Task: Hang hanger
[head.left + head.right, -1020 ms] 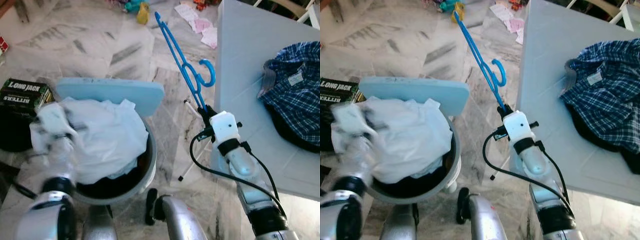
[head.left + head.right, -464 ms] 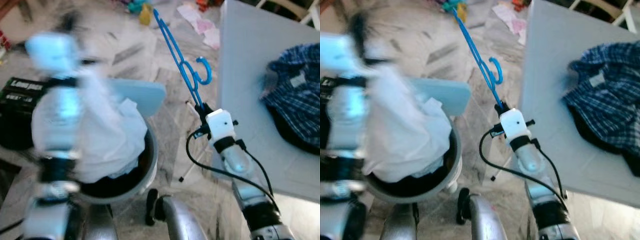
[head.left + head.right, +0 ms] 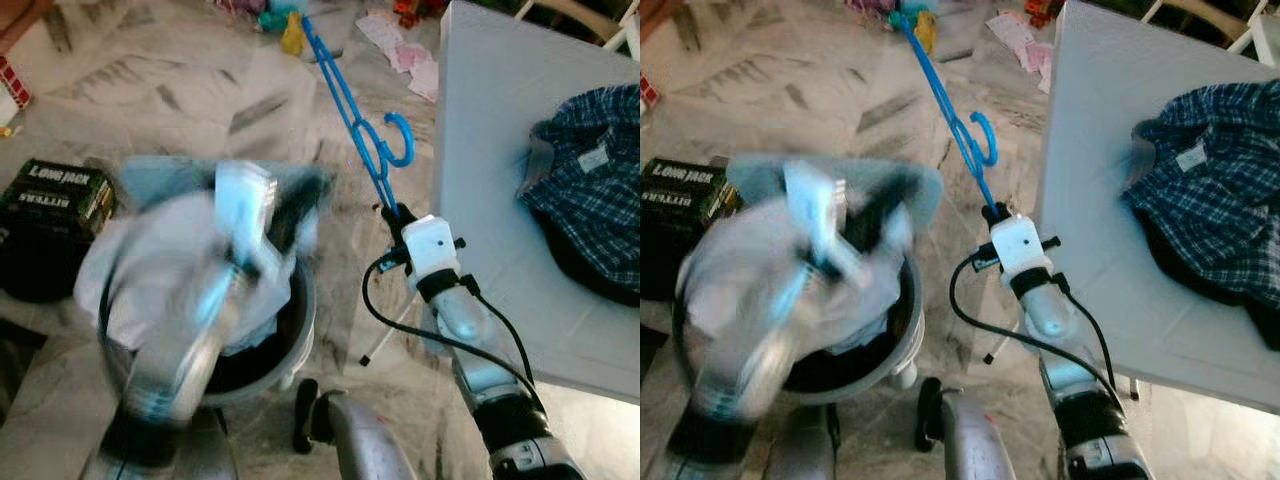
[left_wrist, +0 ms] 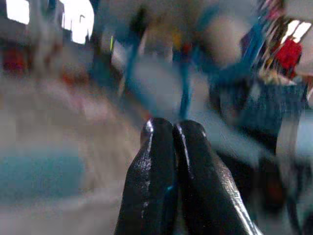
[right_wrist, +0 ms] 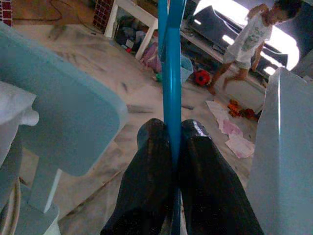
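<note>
Far left there's a black box on the marble floor. Next to it our left arm is a blurry smear over the grey bin stuffed with white cloth. The left gripper has both fingers pressed together with nothing between them. Over to the right, our right gripper is clamped tight on the blue hanger, which sticks up and away over the floor, hook pointing toward the table. A plaid shirt lies on that table. A person stands in the background.
</note>
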You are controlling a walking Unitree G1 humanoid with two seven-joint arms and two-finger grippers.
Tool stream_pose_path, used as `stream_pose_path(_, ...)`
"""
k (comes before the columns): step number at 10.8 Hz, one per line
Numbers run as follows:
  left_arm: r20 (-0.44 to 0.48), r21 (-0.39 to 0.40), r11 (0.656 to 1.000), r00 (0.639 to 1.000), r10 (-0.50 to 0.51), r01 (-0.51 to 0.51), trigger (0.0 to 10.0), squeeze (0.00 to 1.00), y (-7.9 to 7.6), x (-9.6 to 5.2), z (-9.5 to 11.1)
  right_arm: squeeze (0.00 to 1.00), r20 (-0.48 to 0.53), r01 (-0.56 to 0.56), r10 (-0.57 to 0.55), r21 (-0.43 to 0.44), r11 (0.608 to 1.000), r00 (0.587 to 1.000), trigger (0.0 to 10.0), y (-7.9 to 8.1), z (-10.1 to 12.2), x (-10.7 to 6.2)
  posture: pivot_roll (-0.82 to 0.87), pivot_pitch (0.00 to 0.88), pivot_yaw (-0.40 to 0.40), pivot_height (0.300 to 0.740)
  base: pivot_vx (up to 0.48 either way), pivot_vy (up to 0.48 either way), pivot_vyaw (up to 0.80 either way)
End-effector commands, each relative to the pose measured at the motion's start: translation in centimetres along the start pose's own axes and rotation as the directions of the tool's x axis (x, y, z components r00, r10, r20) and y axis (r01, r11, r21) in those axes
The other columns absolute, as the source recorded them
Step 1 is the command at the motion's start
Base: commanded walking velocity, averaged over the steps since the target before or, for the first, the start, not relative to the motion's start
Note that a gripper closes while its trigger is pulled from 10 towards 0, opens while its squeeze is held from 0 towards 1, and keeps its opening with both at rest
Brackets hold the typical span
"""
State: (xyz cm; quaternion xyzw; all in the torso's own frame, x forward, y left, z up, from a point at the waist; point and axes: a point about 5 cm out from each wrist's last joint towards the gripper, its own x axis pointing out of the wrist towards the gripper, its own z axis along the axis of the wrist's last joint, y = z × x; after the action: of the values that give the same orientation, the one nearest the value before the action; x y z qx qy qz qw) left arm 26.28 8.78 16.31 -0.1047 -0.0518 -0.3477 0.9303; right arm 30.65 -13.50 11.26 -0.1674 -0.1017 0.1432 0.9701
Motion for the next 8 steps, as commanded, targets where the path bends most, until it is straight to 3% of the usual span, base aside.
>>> stream_pose_path(1, -0.144, -0.103, 0.994, 0.989, 0.018, -0.034, 0.0, 0.0, -0.3, -1.2, -3.0, 0.0, -0.053, 0.011, -0.011, -0.004, 1.0, 0.999, 10.0, -0.3, -1.3, -0.7, 0.05, 0.227, -0.152, 0.74, 0.0, 0.0, 0.0)
stream_pose_path(2, -0.279, -0.109, 0.992, 0.96, 0.037, -0.07, 0.0, 0.0, -0.2, -2.4, -5.4, 0.0, -0.052, 0.01, -0.01, -0.005, 1.0, 0.999, 10.0, -0.2, -1.3, -0.7, 0.06, 0.224, -0.155, 0.74, 0.0, 0.0, 0.0)
stream_pose_path(3, -0.499, -0.111, 0.981, 0.863, 0.081, -0.157, 0.0, 0.0, 0.3, -4.6, -8.9, 0.0, -0.052, 0.008, -0.008, -0.006, 1.0, 0.999, 10.0, -0.2, -1.3, -0.5, 0.06, 0.223, -0.156, 0.74, 0.0, 0.0, 0.0)
stream_pose_path(4, -0.569, -0.109, 0.953, 0.803, 0.175, -0.284, 0.0, 0.0, 1.3, -6.3, -10.0, 0.0, -0.04, -0.001, 0.001, -0.016, 1.0, 0.999, 10.0, -0.1, -1.2, -0.3, 0.06, 0.219, -0.156, 0.74, 0.0, 0.0, 0.0)
stream_pose_path(5, -0.6, -0.066, 0.953, 0.775, 0.199, -0.296, 0.0, 0.0, 1.7, -7.1, -10.6, 0.0, -0.04, -0.002, 0.001, -0.017, 1.0, 0.999, 10.0, 0.0, -1.2, -0.3, 0.07, 0.219, -0.157, 0.74, 0.0, 0.0, 0.0)
stream_pose_path(6, -0.604, 0.033, 0.946, 0.748, 0.275, -0.321, 4.6, 0.0, 2.7, -8.1, -11.0, 0.0, -0.043, -0.003, 0.003, -0.015, 1.0, 0.999, 10.0, 0.0, -1.3, -0.4, 0.07, 0.221, -0.157, 0.74, 0.0, 0.0, 0.0)
stream_pose_path(7, -0.557, 0.205, 0.94, 0.757, 0.341, -0.273, 10.0, 1.0, 3.6, -8.5, -10.5, 0.0, -0.045, -0.009, 0.008, -0.014, 1.0, 0.999, 10.0, 0.2, -1.5, -0.4, 0.07, 0.224, -0.16, 0.74, 0.0, 0.0, 0.0)
stream_pose_path(8, -0.489, 0.387, 0.913, 0.811, 0.322, -0.129, 10.0, 1.0, 3.8, -7.8, -9.2, 0.0, -0.046, -0.017, 0.017, -0.013, 1.0, 0.999, 10.0, 0.5, -1.5, -0.5, 0.08, 0.226, -0.162, 0.74, 0.0, 0.0, 0.0)
